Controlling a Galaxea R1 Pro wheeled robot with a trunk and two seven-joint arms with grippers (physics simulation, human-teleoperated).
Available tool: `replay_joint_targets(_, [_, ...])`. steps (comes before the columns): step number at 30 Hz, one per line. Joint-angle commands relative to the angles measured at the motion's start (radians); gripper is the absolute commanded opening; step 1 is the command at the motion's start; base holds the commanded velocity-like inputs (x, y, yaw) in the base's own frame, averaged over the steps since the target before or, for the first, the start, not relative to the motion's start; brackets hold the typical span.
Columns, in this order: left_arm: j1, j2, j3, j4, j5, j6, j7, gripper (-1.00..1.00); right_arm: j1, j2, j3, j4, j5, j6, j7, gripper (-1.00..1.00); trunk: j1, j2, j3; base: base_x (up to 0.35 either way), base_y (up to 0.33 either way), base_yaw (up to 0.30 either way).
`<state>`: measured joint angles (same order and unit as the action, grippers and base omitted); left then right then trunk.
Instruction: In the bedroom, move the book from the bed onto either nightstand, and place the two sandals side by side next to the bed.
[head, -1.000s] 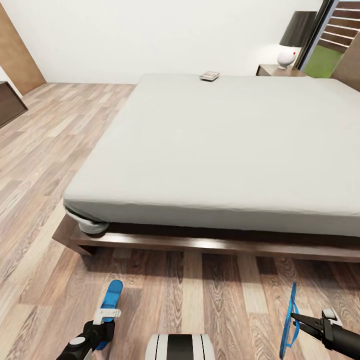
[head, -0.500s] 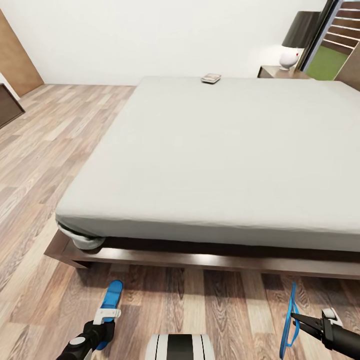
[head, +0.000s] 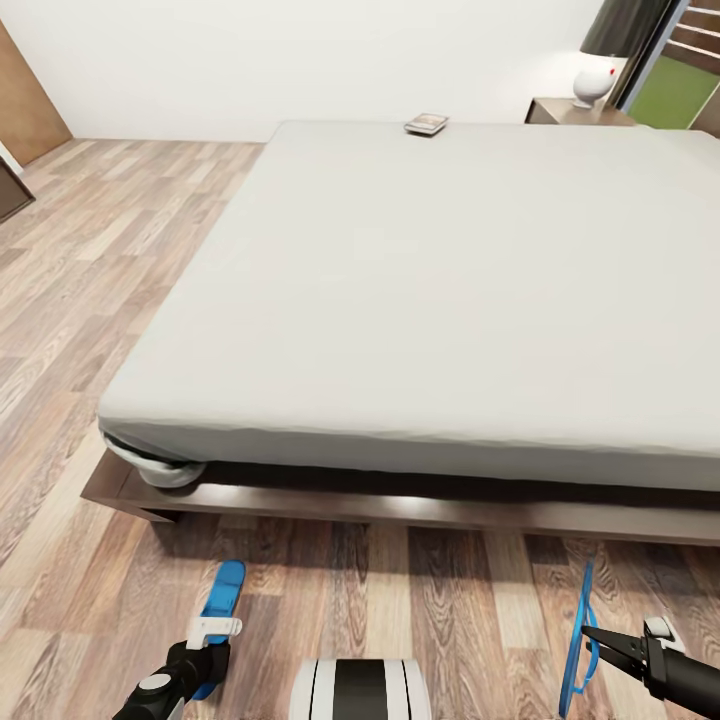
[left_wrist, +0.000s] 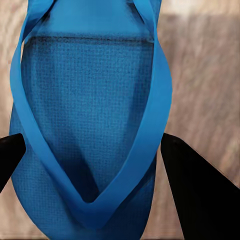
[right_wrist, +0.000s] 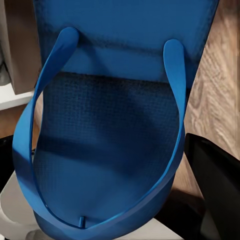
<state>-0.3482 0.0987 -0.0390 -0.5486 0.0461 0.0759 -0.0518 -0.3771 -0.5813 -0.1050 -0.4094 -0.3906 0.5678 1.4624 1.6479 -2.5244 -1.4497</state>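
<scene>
While each gripper was closed on a sandal, left gripper (head: 214, 628) gripping one sandal (head: 222, 600) and right gripper (head: 592, 634) the other sandal (head: 578, 640) near the bed (head: 450, 300), neither was placed, and the book (head: 425, 124) lay at the bed's far edge

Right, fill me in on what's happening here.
The robot stands at the side of the bed, carrying one blue sandal in each claw. The left claw holds its sandal flat; the right claw holds the other sandal on edge. The book lies at the mattress's far edge, near the nightstand with the lamp.
</scene>
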Motion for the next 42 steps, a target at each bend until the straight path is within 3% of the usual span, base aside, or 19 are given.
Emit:
replay_joint_targets(1, [0.000, 0.001, -0.004, -0.002, 0.004, 0.006, 0.000, -1.00, 0.000, 0.000, -0.001, 0.000, -0.002, 0.011, 0.003, -1.00, 0.000, -0.001, -0.005, 0.000, 0.000, 0.000])
replay_joint_targets(13, [0.000, 0.001, -0.004, -0.002, 0.004, 0.001, 0.000, -1.00, 0.000, 0.000, -0.001, 0.000, -0.002, 0.011, 0.003, -1.00, 0.006, -0.003, -0.051, 0.000, 0.000, 0.000])
replay_joint_targets(18, [0.000, 0.001, -0.004, -0.002, 0.004, -0.007, 0.000, -1.00, 0.000, 0.000, -0.001, 0.000, -0.002, 0.011, 0.003, -1.00, 0.006, -0.003, -0.051, 0.000, 0.000, 0.000])
replay_joint_targets(22, [0.000, 0.001, -0.004, 0.004, 0.007, -0.105, 0.000, -1.00, 0.000, 0.000, -0.001, 0.000, -0.002, 0.011, 0.003, -1.00, 0.006, -0.003, -0.051, 0.000, 0.000, 0.000])
replay_joint_targets(25, [0.000, 0.001, -0.001, 0.005, 0.007, -0.126, 0.001, -1.00, 0.000, 0.000, -0.001, 0.000, -0.002, 0.011, 0.003, -1.00, 0.006, -0.003, -0.051, 0.000, 0.000, 0.000])
replay_joint_targets(33, [0.000, 0.001, 0.050, 0.005, 0.007, -0.133, 0.000, -1.00, 0.000, 0.000, -0.001, 0.000, -0.002, 0.011, 0.003, -1.00, 0.006, -0.003, -0.051, 0.000, 0.000, 0.000])
replay_joint_targets(38, [0.000, 0.001, 0.057, 0.005, 0.006, -0.133, 0.000, -1.00, 0.000, 0.000, -0.001, 0.000, -0.002, 0.011, 0.003, -1.00, 0.006, -0.003, -0.051, 0.000, 0.000, 0.000])
replay_joint_targets(42, [0.000, 0.001, 0.058, 0.005, 0.006, -0.132, 0.000, -1.00, 0.000, 0.000, -0.001, 0.000, -0.002, 0.011, 0.003, -1.00, 0.007, -0.004, -0.066, 0.000, 0.000, 0.000])
